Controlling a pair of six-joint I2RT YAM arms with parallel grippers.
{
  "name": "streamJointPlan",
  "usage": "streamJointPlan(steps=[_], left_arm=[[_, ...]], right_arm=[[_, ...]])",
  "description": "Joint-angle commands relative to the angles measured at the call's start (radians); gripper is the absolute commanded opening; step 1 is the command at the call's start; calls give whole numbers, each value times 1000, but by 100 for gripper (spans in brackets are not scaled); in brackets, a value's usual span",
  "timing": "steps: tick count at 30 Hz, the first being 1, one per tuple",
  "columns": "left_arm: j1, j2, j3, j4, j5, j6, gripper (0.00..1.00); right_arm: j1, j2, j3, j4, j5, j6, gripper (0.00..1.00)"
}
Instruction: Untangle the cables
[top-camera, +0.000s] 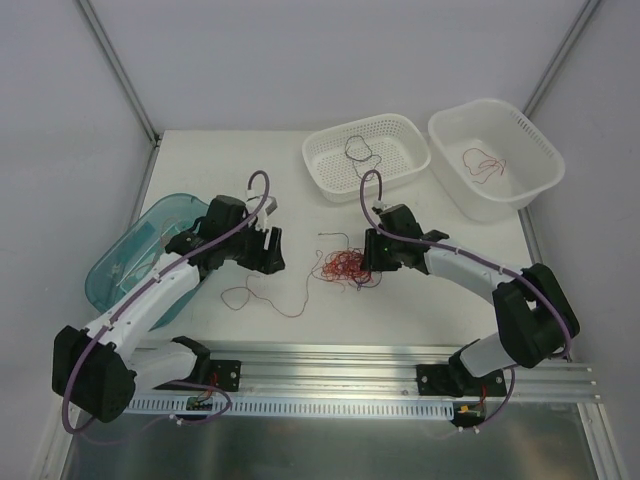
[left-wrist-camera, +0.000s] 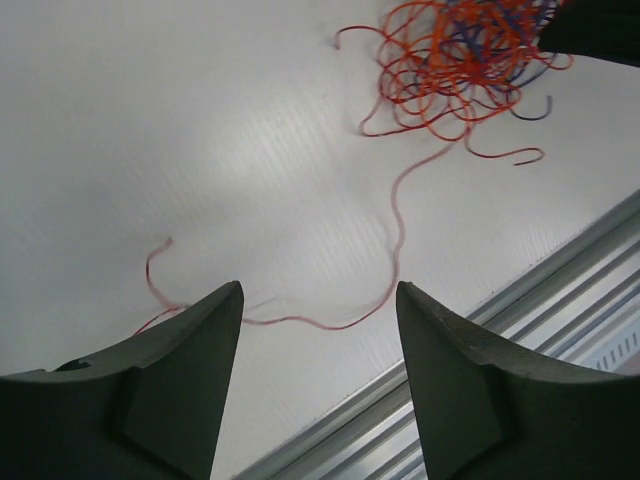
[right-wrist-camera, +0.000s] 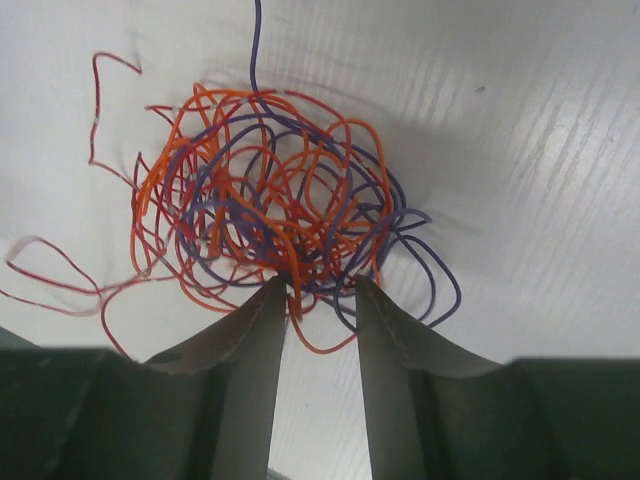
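Red and dark hair-thin cables (right-wrist-camera: 270, 210) lie curled in one tangle on the tabletop (top-camera: 420, 310), near the perforated basket (top-camera: 330, 185). Right end effector (right-wrist-camera: 320, 283), jaws apart, meets the tangle; left end effector (left-wrist-camera: 318, 290) is spread wide and empty.

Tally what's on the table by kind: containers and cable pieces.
White baskets: 2
Teal bin: 1
Cable tangle: 1
Red strands outside the tangle: 2
Dark strand: 1
Total: 7
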Motion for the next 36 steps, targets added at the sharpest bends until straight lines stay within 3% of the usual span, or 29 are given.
streamJointPlan(steps=[1,2,3,4,5,6,19,22,27,31,36], left_arm=[[-81,19,75,85,45,135,64],[-94,29,82,92,82,143,65],[-130,59,91,124,114,149,66],[-147,70,91,124,114,149,66],[-161,81,95,153,122,184,68],[-174,93,97,167,121,193,68],[-258,401,235,332,125,475,71],[-264,446,253,355,182,615,72],[-269,513,261,369,274,713,72],[-269,555,269,371,323,730,67],[-269,610,286,371,340,726,53]], right_arm=[[6,-27,26,25,21,-12,35],[4,-32,27,21,24,-16,31],[4,-52,30,2,27,-23,14],[4,-52,30,2,27,-23,13],[4,-65,32,-2,29,-24,5],[4,-73,32,-10,30,-26,4],[6,-121,52,-59,-7,-56,1],[6,-127,53,-65,-14,-56,1],[4,-135,55,-74,-19,-56,1],[6,-138,56,-79,-22,-50,1],[4,-138,56,-78,-25,-47,1]])
